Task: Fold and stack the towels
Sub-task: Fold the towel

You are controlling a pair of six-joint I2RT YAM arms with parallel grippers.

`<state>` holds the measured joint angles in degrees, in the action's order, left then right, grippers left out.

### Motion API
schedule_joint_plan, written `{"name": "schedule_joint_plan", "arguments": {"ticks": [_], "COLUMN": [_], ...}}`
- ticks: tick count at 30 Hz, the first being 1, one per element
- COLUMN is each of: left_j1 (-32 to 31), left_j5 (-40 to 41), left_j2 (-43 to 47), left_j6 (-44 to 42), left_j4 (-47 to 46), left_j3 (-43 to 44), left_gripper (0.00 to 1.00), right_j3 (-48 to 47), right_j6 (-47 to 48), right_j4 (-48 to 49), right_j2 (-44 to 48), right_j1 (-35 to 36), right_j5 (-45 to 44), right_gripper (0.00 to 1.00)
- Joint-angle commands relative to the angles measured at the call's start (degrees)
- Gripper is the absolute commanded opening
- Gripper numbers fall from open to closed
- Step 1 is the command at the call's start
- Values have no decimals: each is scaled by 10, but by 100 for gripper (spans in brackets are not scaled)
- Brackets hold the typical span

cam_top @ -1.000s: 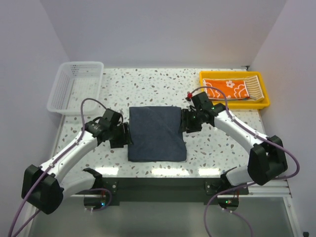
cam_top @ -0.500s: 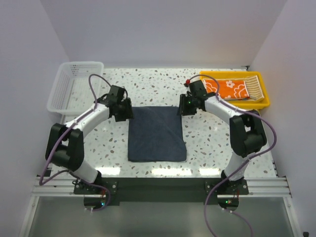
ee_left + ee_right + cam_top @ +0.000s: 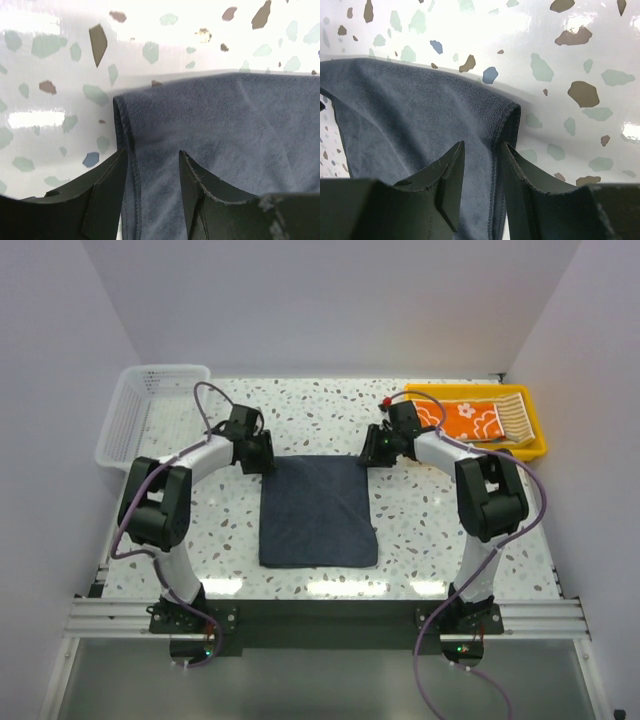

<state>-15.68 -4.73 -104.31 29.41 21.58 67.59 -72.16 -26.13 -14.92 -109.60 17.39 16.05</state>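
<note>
A plain dark blue-grey towel (image 3: 317, 510) lies flat in the middle of the table. My left gripper (image 3: 268, 458) is at its far left corner. In the left wrist view my left gripper (image 3: 153, 152) is open, with the hemmed left edge of the towel (image 3: 225, 120) between the jaws. My right gripper (image 3: 368, 454) is at the far right corner. In the right wrist view my right gripper (image 3: 483, 145) is open, straddling the right hem of the towel (image 3: 410, 110). An orange flower-print towel (image 3: 465, 420) and a tan striped towel (image 3: 512, 415) lie folded in the tray.
A yellow plastic tray (image 3: 480, 450) stands at the far right of the table. A white mesh basket (image 3: 150, 420) stands at the far left. White walls close in the table on three sides.
Both arms have swung away from the towel's side edges to its two far corners, one on each. The towel has not moved.
</note>
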Motion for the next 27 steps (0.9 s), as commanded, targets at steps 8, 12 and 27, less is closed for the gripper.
{"name": "schedule_joint_plan", "arguments": {"ticks": [8,12,27], "left_j1": [14,19,26], "left_j5": [-12,-14,-32], "left_j2": [-34,-41,-46], "left_j6": [-27,-31,-54], "left_j4": [-39,-39,-46], "left_j3": [48,52,62], "left_gripper": [50,50,28], "right_j3": [-25,-29,-28], "right_j6": [-26,-28,-30], "right_j4": [40,44,52], "right_j2": [-22,-29,-40], "right_j1": [-1,-2,-3], "right_j5": [17,18,18], "right_gripper": [39,38,24]}}
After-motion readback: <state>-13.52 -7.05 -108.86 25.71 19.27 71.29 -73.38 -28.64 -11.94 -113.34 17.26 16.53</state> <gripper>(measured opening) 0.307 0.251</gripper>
